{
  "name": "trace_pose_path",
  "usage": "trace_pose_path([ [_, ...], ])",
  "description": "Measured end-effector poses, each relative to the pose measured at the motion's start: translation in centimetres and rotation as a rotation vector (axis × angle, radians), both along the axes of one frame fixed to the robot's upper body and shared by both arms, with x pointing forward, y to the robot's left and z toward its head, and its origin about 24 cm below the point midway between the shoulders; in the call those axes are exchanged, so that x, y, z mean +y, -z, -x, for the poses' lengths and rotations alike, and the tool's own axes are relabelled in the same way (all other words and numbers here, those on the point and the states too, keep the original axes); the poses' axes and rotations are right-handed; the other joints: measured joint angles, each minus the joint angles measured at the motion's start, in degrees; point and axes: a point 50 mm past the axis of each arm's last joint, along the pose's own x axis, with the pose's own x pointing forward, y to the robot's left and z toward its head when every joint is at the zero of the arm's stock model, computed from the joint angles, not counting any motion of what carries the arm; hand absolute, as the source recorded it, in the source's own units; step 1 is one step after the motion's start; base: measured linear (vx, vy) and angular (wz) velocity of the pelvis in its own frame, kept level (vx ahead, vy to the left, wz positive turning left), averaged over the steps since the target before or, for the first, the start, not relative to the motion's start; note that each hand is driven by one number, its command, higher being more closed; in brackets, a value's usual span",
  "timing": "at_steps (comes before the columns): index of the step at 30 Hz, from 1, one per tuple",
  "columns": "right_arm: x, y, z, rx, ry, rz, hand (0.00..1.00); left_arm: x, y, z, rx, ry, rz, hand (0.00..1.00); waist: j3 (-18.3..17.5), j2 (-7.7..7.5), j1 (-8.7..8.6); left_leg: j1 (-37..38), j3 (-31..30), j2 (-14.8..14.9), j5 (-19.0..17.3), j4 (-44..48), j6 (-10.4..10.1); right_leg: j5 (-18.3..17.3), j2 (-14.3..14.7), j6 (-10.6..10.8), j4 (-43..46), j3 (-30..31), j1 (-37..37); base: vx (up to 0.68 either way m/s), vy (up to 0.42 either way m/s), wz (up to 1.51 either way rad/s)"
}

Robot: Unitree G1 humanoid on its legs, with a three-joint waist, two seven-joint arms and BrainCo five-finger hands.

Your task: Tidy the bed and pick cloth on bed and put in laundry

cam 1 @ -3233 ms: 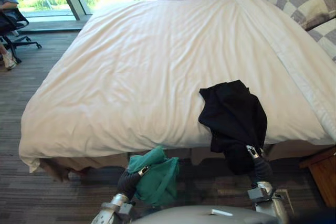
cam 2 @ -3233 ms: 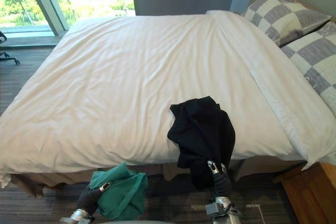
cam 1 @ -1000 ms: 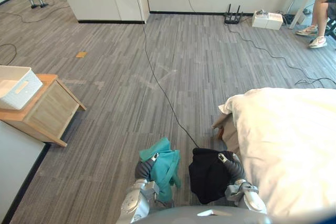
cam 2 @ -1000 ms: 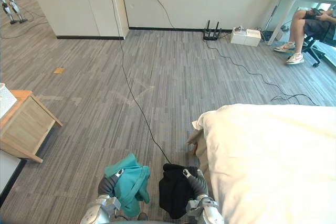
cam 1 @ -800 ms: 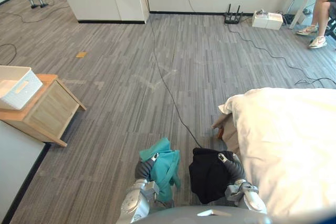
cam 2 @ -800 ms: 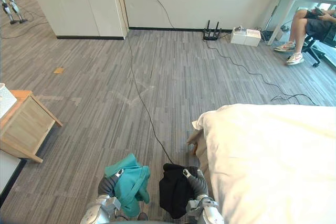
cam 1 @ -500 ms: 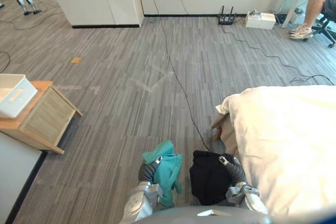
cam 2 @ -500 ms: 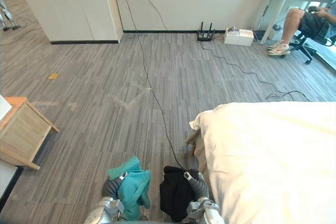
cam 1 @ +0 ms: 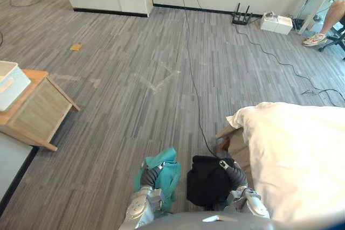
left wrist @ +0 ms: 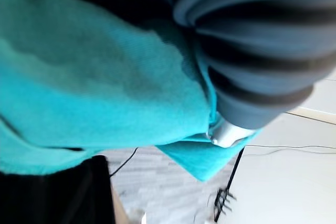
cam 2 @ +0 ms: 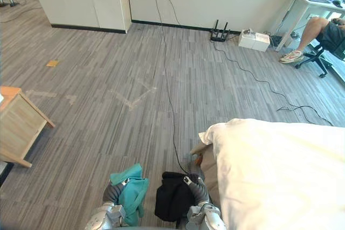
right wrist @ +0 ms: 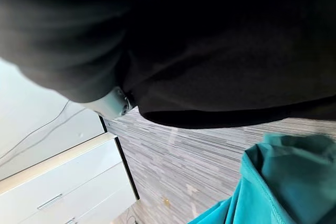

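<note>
The teal cloth (cam 1: 169, 181) hangs bunched from the left hand (cam 1: 149, 176), its long axis running downward toward the carpeted floor (cam 1: 135, 106), a loose corner sticking up above the hand. The left hand's fingers are clenched into the fabric. Just beside it, the black cloth (cam 1: 205, 184) droops in a dark clump from the right hand (cam 1: 234, 175), which is likewise curled round it. Both cloths are off the bed (cam 1: 302, 154), held over the floor near its corner. A wooden cabinet (cam 1: 38, 111) carrying a white basket (cam 1: 8, 82) stands well apart on the left.
</note>
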Motion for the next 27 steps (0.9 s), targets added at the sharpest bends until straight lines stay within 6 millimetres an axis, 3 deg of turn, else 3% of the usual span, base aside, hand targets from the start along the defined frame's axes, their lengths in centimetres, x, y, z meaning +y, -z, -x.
trace_pose_path([
  [2,-0.4,-0.1,0.0,-0.004,0.008,0.008,1.0,-0.3,0.0,0.0,-0.002,0.005,0.009,1.0,0.8,1.97,-0.07,-0.2,-1.2,1.2,-1.2,1.1,-1.3,-3.8,0.3,-1.3,5.0,-1.3,-1.3,0.21,-0.259,0.3],
  [5,-1.1,-0.2,0.0,-0.012,0.007,0.029,1.0,-0.3,0.0,0.2,-0.002,0.004,0.013,1.0,0.6,3.57,-0.94,-0.8,-3.8,2.9,-2.6,1.9,-2.9,-9.3,0.9,-2.6,9.8,-4.1,-2.2,0.14,-0.184,0.41],
  [7,-1.4,-0.4,-0.1,-0.021,0.006,0.038,1.0,-0.4,0.2,0.8,0.014,-0.003,0.019,1.0,-0.3,4.38,-0.59,-1.0,-4.6,4.2,-3.5,3.2,-2.2,-12.0,1.5,-3.6,10.2,-5.7,-1.9,0.22,-0.224,0.44],
  [9,-1.7,-0.7,-0.4,-0.043,0.007,0.039,1.0,-0.8,0.2,0.8,0.006,0.003,0.04,1.0,-0.4,4.46,-0.41,-7.2,-4.1,4.6,-4.1,19.3,-1.9,-13.3,1.4,-4.5,10.1,-6.2,-1.3,0.23,-0.159,0.27],
  [11,-2.4,-1.0,-0.6,-0.061,-0.002,0.05,1.0,-1.2,0.3,1.4,0.01,-0.016,0.073,1.0,-0.5,6.12,-0.04,-16.5,-4.0,8.0,3.1,39.9,2.5,-14.2,3.2,-5.2,7.9,-6.9,2.4,0.3,-0.093,0.07],
  [12,-2.4,-1.0,-0.5,-0.061,-0.008,0.052,1.0,-1.2,0.3,1.7,0.017,-0.029,0.08,1.0,-0.7,6.71,0.32,-18.8,-4.3,8.7,4.8,44.7,2.8,-14.3,3.8,-5.8,6.8,-6.8,3.7,0.32,-0.008,-0.13],
  [14,-2.8,-1.1,-0.6,-0.064,-0.006,0.059,1.0,-1.3,0.5,2.3,0.024,-0.022,0.096,1.0,-0.7,6.81,2.08,-25.0,-5.5,7.3,1.7,56.0,2.6,-14.9,3.9,-6.2,3.7,-5.2,8.7,0.35,0.049,-0.32],
  [16,-3.1,-1.3,-0.8,-0.078,0.007,0.06,1.0,-1.4,0.3,2.2,0.013,-0.018,0.101,1.0,-0.5,6.28,2.82,-27.2,-5.3,3.8,-0.8,53.8,2.7,-14.9,2.9,-6.1,1.0,-4.3,11.7,0.39,0.078,-0.39],
  [18,-3.2,-1.6,-1.0,-0.094,0.006,0.052,1.0,-1.4,-0.2,1.8,-0.028,-0.018,0.104,1.0,0.1,4.73,3.58,-28.6,-2.6,-0.7,-2.5,41.8,2.2,-14.7,0.2,-4.7,-1.4,-3.0,15.6,0.57,0.154,-0.42],
  [19,-3.2,-1.6,-0.9,-0.099,-0.002,0.046,1.0,-1.4,-0.4,1.4,-0.047,-0.019,0.103,1.0,0.3,3.79,3.44,-28.7,-0.1,-3.1,-1.6,30.7,2.2,-15.3,-1.6,-3.3,-2.2,-3.0,17.6,0.62,0.186,-0.19],
  [20,-3.3,-1.7,-0.6,-0.102,-0.002,0.046,1.0,-1.6,-0.6,1.3,-0.059,-0.021,0.108,1.0,0.2,3.97,3.41,-27.9,2.4,-4.3,4.1,16.4,2.0,-16.4,-2.2,-1.5,-2.5,-3.0,19.2,0.53,0.174,-0.11],
  [21,-3.4,-1.7,-0.4,-0.101,0.001,0.044,1.0,-1.7,-0.7,1.2,-0.067,-0.027,0.114,1.0,0.2,4.77,3.78,-26.4,3.7,-4.3,14.4,8.7,7.5,-17.5,-1.4,0.5,-2.8,-2.9,20.9,0.44,0.164,-0.01],
  [22,-3.0,-1.1,0.0,-0.07,0.01,0.028,1.0,-1.5,-0.6,1.0,-0.064,-0.032,0.11,1.0,0.3,2.94,3.98,-24.7,4.8,-6.3,14.1,7.9,8.1,-17.8,-3.2,0.9,-3.1,-2.5,21.9,0.41,0.152,0.22],
  [23,-2.6,-1.0,-0.1,-0.068,0.019,0.009,1.0,-1.4,-0.6,0.6,-0.069,-0.048,0.11,1.0,-0.2,1.57,3.55,-24.0,4.9,-8.1,13.8,6.2,8.8,-15.6,-4.3,1.3,-4.2,-2.6,22.7,0.48,0.191,0.39],
  [26,-2.3,-1.5,-1.0,-0.106,0.013,-0.004,1.0,-1.4,-0.9,-0.2,-0.09,-0.039,0.114,1.0,-0.2,1.01,4.47,-25.2,7.2,-8.3,10.9,9.9,11.4,-9.5,-4.7,4.4,-5.5,-1.9,23.9,0.46,0.226,0.28],
  [27,-2.2,-1.7,-1.3,-0.117,0.01,-0.004,1.0,-1.7,-0.9,-0.2,-0.088,-0.034,0.122,1.0,-0.2,0.99,5.19,-23.4,8.6,-8.3,9.1,9.5,11.3,-7.7,-4.9,4.5,-3.9,-1.6,24.2,0.42,0.233,0.05],
])
